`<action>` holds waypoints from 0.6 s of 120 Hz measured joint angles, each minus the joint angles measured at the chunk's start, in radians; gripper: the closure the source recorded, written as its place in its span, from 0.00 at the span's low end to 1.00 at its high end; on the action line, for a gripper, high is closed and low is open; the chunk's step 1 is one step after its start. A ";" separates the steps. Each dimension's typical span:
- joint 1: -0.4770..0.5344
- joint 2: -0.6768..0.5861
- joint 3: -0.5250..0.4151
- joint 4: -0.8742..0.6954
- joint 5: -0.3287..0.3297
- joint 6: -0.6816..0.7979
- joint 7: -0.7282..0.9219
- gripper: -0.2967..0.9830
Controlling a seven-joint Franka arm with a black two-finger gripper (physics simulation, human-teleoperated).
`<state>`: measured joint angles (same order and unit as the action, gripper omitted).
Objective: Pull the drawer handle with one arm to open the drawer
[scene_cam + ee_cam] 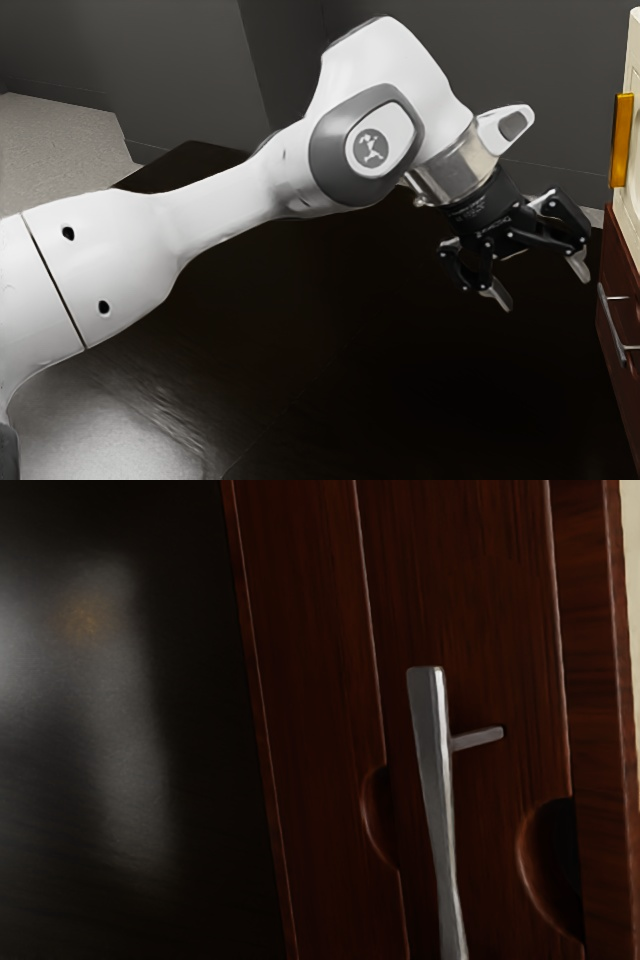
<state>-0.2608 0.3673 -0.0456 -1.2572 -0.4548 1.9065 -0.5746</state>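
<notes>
While the gripper [544,285] is hovering near the handle [430,740], fingers standing apart, the handle is jutting from the drawer front [480,600]; the gripper's tilt is risking a fingertip striking the bar.

Seen behind the gripper [540,285]: dark grey wall [180,50]; beyond and above its tips: cream panel [635,190] bearing amber upright bar [622,140]; below: dark glossy surface [350,350].

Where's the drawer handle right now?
The silver drawer handle is at the exterior view's right edge, on the reddish-brown wooden front, below the orange bar and clear of the open jaws.
</notes>
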 joint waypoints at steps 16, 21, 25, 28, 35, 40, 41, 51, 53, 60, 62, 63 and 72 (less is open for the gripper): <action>-0.025 0.008 0.000 0.000 0.006 0.013 -0.011 0.33; -0.033 0.012 0.000 0.000 0.008 0.017 -0.014 0.35; -0.036 0.016 0.001 0.000 0.009 0.020 -0.017 0.36; -0.038 0.020 0.001 0.000 0.010 0.024 -0.018 0.37; -0.041 0.031 0.000 0.002 0.011 0.037 -0.021 0.40; -0.043 0.034 -0.001 0.005 0.012 0.045 -0.023 0.41; -0.043 0.035 -0.001 0.006 0.012 0.047 -0.024 0.41; -0.043 0.042 -0.008 0.012 0.012 0.064 -0.027 0.43; -0.043 0.044 -0.009 0.013 0.012 0.067 -0.028 0.43; -0.042 0.051 -0.012 0.016 0.012 0.077 -0.030 0.44; -0.042 0.052 -0.012 0.016 0.012 0.080 -0.031 0.44; -0.042 0.053 -0.012 0.016 0.012 0.081 -0.031 0.44; -0.043 0.056 -0.013 0.017 0.012 0.091 -0.033 0.45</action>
<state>-0.3035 0.4234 -0.0581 -1.2401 -0.4433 1.9972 -0.6080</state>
